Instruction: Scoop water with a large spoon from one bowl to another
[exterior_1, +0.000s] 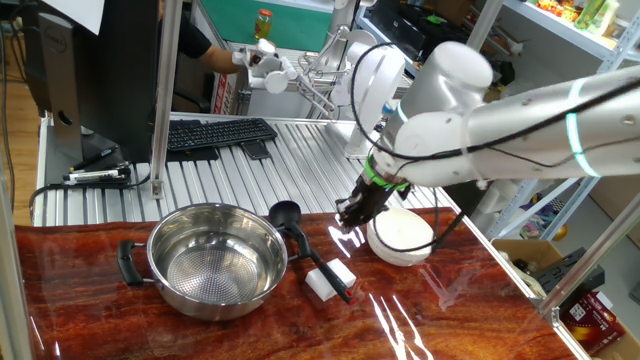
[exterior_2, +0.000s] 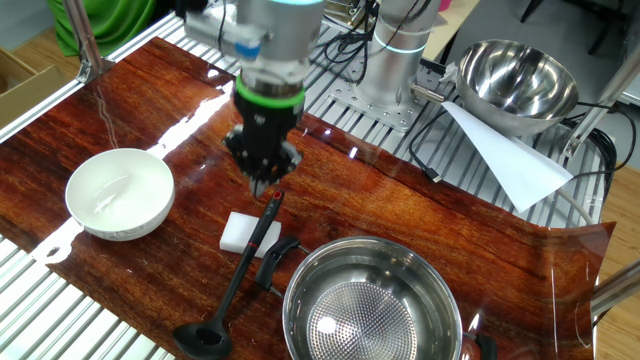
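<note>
The black ladle (exterior_2: 240, 275) lies on the table with its cup (exterior_1: 285, 213) beside the steel pot (exterior_1: 215, 260) and its handle resting across a white block (exterior_2: 248, 232). The pot also shows at the front of the other fixed view (exterior_2: 372, 305). The white bowl (exterior_1: 400, 235) stands right of the block, and in the other fixed view it is at the left (exterior_2: 120, 192). My gripper (exterior_2: 262, 182) hangs pointing down well above the handle's free end, between bowl and pot. Its fingers look closed together and hold nothing.
A second steel bowl (exterior_2: 520, 80) and a white paper sheet (exterior_2: 510, 160) sit past the table's far corner. A keyboard (exterior_1: 215, 133) lies on the ribbed metal surface behind. Another robot's base (exterior_2: 400, 50) stands at the table edge.
</note>
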